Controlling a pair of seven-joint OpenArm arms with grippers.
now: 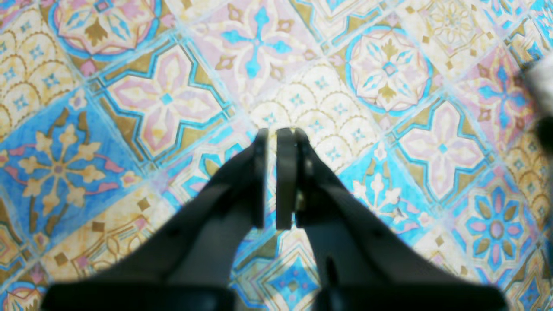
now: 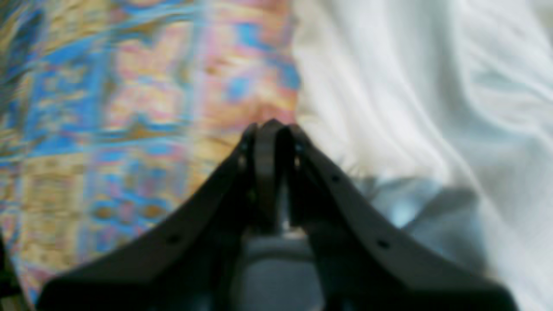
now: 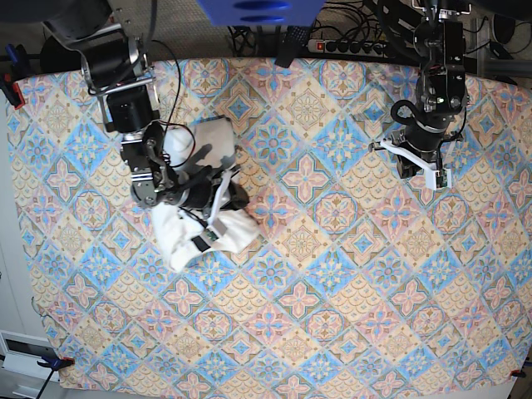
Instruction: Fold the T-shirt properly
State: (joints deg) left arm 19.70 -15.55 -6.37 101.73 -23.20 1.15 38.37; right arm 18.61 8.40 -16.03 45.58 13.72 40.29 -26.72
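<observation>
The T-shirt [image 3: 179, 245] lies as a bunched white bundle on the left half of the table, with a small dark tag showing near its lower end. My right gripper [image 3: 223, 189] is low at the bundle's right edge. In the right wrist view the right gripper [image 2: 270, 127] is shut with no cloth visible between its fingers, and the white T-shirt [image 2: 423, 86] fills the area just to the right of its tips. My left gripper [image 3: 424, 170] stands far away at the back right. The left gripper [image 1: 276, 134] is shut on nothing above the bare patterned cloth.
A tiled-pattern tablecloth [image 3: 332, 274] covers the whole table. A power strip and cables [image 3: 349, 46] lie along the far edge, with a blue object [image 3: 258, 10] above them. Clamps hold the cloth at the left corners [image 3: 54, 362].
</observation>
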